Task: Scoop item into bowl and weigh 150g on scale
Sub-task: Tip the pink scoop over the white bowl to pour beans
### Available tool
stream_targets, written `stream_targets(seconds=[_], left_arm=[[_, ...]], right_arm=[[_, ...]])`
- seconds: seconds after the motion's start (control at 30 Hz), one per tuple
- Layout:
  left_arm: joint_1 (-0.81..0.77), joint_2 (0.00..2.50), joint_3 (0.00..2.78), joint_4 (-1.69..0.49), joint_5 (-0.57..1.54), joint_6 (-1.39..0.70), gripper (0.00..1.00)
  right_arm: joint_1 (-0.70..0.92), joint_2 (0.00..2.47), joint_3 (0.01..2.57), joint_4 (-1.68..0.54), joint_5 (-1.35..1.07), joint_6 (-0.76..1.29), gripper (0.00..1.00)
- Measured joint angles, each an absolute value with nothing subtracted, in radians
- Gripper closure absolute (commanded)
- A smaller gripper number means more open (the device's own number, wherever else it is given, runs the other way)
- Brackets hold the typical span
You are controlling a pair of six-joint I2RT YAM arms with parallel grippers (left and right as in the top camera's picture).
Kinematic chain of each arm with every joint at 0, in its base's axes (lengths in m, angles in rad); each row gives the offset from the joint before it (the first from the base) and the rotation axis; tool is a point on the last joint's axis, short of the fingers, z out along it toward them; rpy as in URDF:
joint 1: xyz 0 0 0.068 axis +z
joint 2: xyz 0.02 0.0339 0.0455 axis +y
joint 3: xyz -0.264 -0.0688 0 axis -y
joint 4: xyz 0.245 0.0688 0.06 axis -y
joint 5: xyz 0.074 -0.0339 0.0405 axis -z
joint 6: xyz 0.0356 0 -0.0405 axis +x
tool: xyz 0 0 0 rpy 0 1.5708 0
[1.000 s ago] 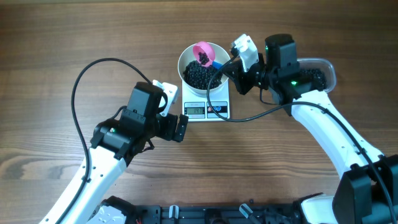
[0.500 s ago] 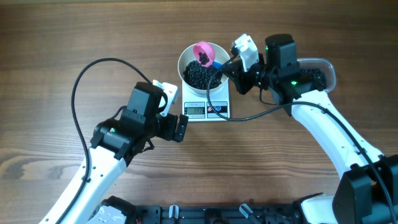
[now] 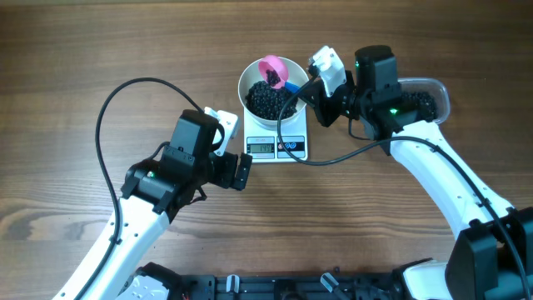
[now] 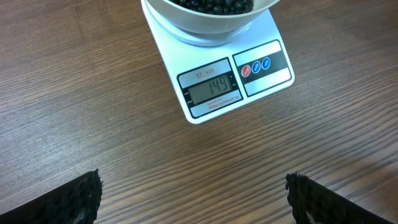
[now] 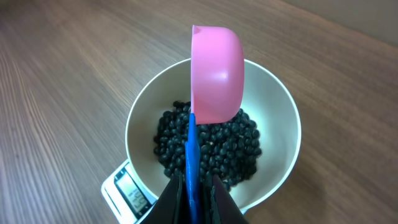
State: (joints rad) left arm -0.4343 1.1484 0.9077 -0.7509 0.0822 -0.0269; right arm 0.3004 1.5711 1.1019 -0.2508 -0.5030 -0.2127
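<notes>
I watch from the overhead view as both arms work a wooden table (image 3: 75, 50). The right arm (image 3: 441, 167) sweeps in from the lower right corner, bends at the elbow and reaches leftward toward the centre. The left arm (image 3: 158, 179) rises from the lower left and stops short of the centre, its wrist angled toward the scale.

The left tool (image 4: 193, 200) hangs released, with its jaws spread wide and nothing between them. Its wrist camera looks down on bare wood just in front of the scale. The right tool (image 5: 194, 200) is clenched on the thin blue handle (image 5: 191, 162) of a pink scoop (image 5: 216, 74).

A clear plastic tub (image 3: 441, 90) sits behind the right arm's wrist, with dark beans visible inside. The white scale (image 4: 230, 78) lies at mid-table between the arms, and its display reads 149. The white bowl (image 5: 273, 106) rests on the scale's platform and overhangs its far part.

The scoop is held above the bowl, over its far side. It is rolled on edge, so the smooth outer side of its cup faces the right wrist camera. The black beans (image 5: 230, 146) lie heaped in the bottom of the bowl.
</notes>
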Motion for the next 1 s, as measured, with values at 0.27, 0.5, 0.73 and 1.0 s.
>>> stream_targets(seconds=[0.27,0.5,0.73,1.0], left_arm=[[-0.434,1.148,0.908,-0.751,0.082,-0.027,0.0],[-0.434,1.148,0.908,-0.751,0.082,-0.027,0.0],[-0.434,1.148,0.908,-0.751,0.082,-0.027,0.0],[-0.434,1.148,0.908,-0.751,0.082,-0.027,0.0]], right_arm=[[0.3,1.571,1.102,-0.249,-0.5,-0.146,0.96],[0.3,1.571,1.102,-0.249,-0.5,-0.126,0.96],[0.3,1.571,1.102,-0.249,-0.5,-0.115,0.96],[0.3,1.571,1.102,-0.249,-0.5,-0.062,0.96]])
